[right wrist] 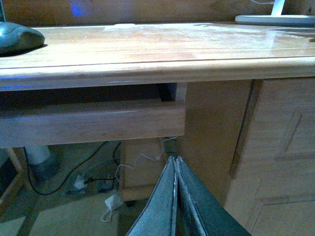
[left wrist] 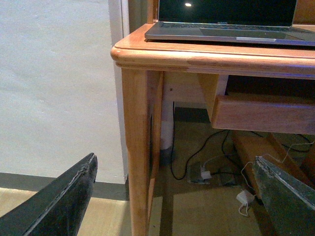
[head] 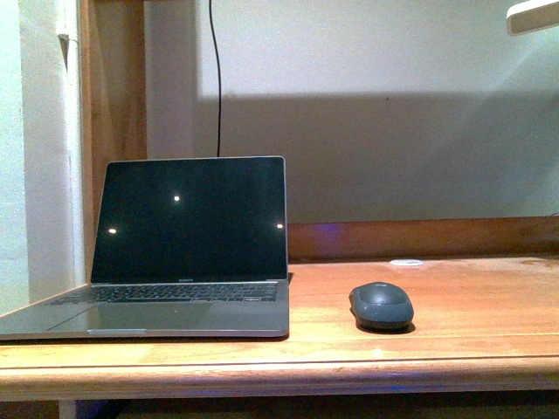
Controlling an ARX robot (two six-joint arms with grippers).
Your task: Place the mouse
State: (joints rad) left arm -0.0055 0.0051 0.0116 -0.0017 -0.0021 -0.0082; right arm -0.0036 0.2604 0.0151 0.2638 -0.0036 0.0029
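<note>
Grey mouse on desk beside laptop, left fingers wide, right fingers pressed together

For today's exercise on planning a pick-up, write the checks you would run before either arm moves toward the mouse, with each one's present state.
1. Mouse on the desk, nothing on it: ok.
2. Gap between mouse and laptop: ok, apart.
3. Left gripper open, ready to grasp: ok.
4. Right gripper open: not ok, fingers shut together, empty.
5. Grippers at desk height: not ok, both below the desk edge.
6. Mouse placement target marked: cannot tell.
</note>
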